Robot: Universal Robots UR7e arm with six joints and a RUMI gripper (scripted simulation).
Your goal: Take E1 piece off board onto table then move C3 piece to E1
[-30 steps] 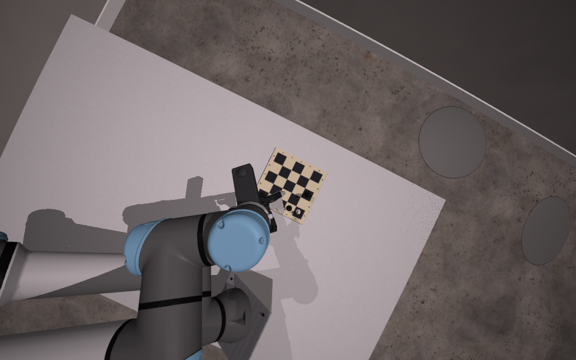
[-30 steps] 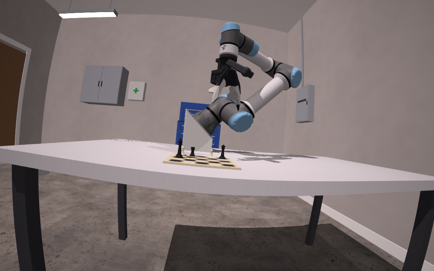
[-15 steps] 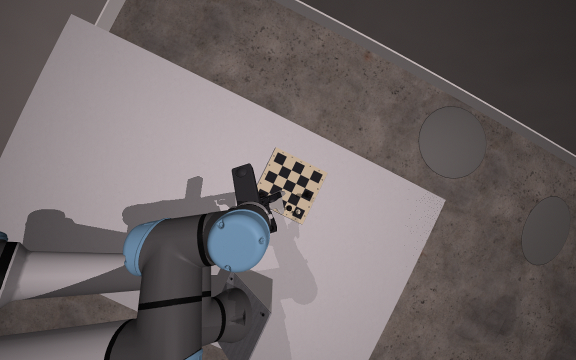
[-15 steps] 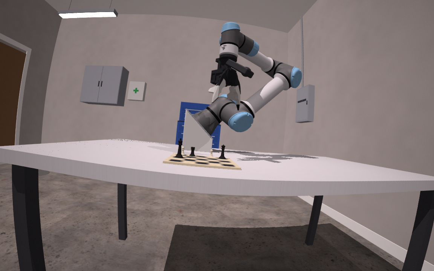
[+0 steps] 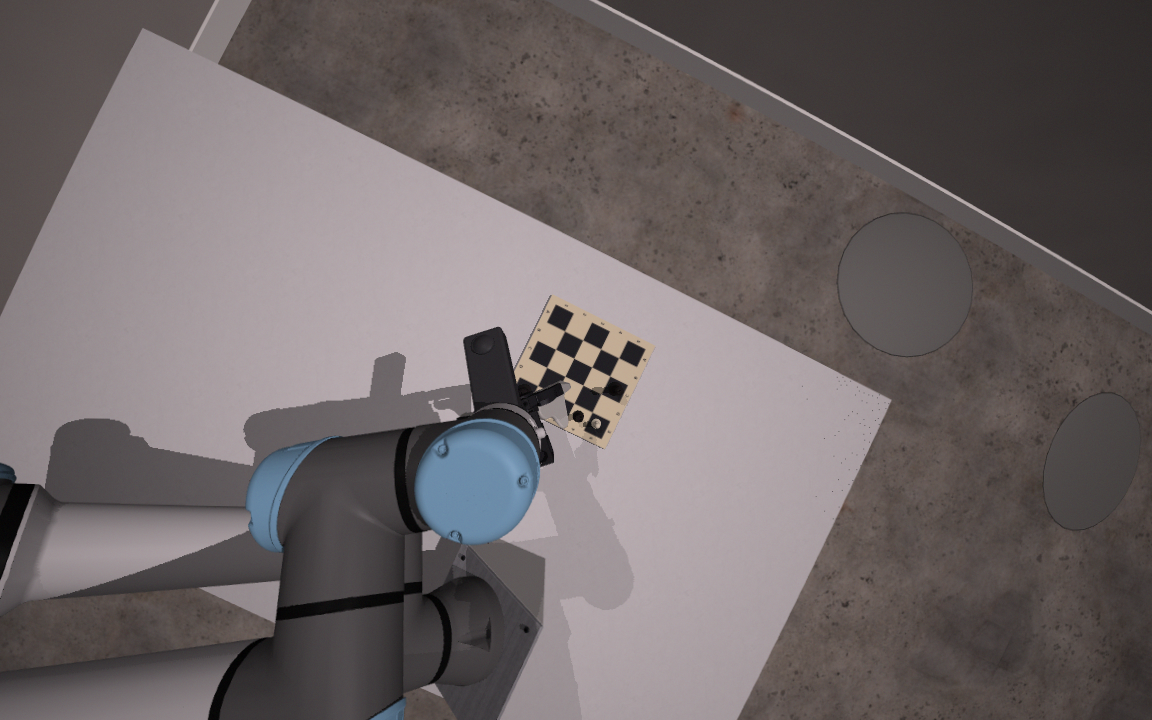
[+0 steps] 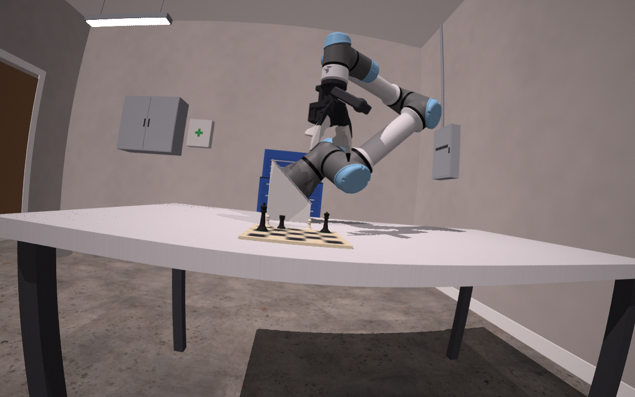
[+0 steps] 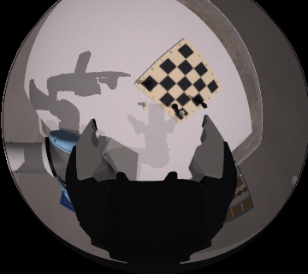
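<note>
The chessboard (image 5: 538,329) has edge labels too small to read. Its centre square stands empty. A pale pawn (image 6: 309,224) (image 7: 145,105) stands upright on the table just off the board. Another pale pawn (image 5: 596,423) (image 6: 267,220) stands on a dark corner square. A short black piece (image 5: 577,416) (image 6: 281,221) is on the light square beside it. A tall black piece (image 5: 615,389) (image 6: 262,221) stands on a dark side square. Another tall black piece (image 6: 326,223) (image 7: 149,83) stands on another corner. My gripper (image 6: 329,154) (image 7: 148,117) is open and empty, high above the table.
The arm's base on its angled mount (image 5: 522,628) stands at the table's near side in the top view. Arm links cover the lower left there. The gripper hides part of the board's left side in that view. The white table (image 5: 723,465) extends around the board.
</note>
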